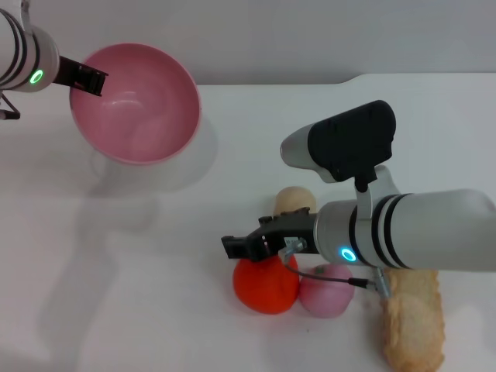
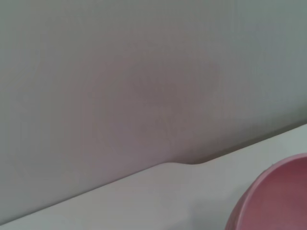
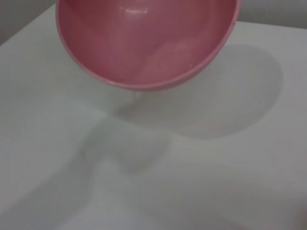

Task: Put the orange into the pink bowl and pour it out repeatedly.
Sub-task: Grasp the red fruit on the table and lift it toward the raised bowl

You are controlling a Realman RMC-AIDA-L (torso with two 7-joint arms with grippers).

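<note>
The left gripper (image 1: pixel 91 80) grips the rim of the tilted, raised pink bowl (image 1: pixel 139 108); the right gripper (image 1: pixel 246 246), jaw state unclear, hovers just above the orange (image 1: pixel 266 285).

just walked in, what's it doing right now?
The left gripper holds the pink bowl by its rim, lifted and tilted toward the middle of the table; its shadow falls below it. The bowl is empty. The right gripper is down over the orange, which sits on the table touching a pink fruit, with a beige ball behind and a bread-like piece alongside. It does not yet clearly have the orange.
</note>
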